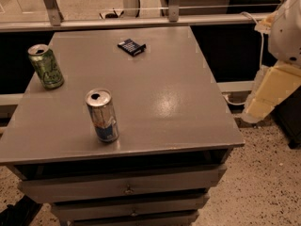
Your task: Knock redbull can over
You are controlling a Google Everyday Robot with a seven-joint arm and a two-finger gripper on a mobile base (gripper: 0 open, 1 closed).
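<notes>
The redbull can [101, 115] is slim, silver and blue with a small red mark. It stands upright with an opened top near the front left of the grey table top [169, 93]. Part of my arm [277, 69], white and cream, shows at the right edge, beyond the table's right side and well apart from the can. My gripper itself is in view there too.
A wider green can [45, 66] stands upright at the table's left edge. A small dark blue packet [131, 46] lies near the back middle. Drawers [127, 187] sit under the top. A rail [141, 21] and cables run behind. The floor is speckled.
</notes>
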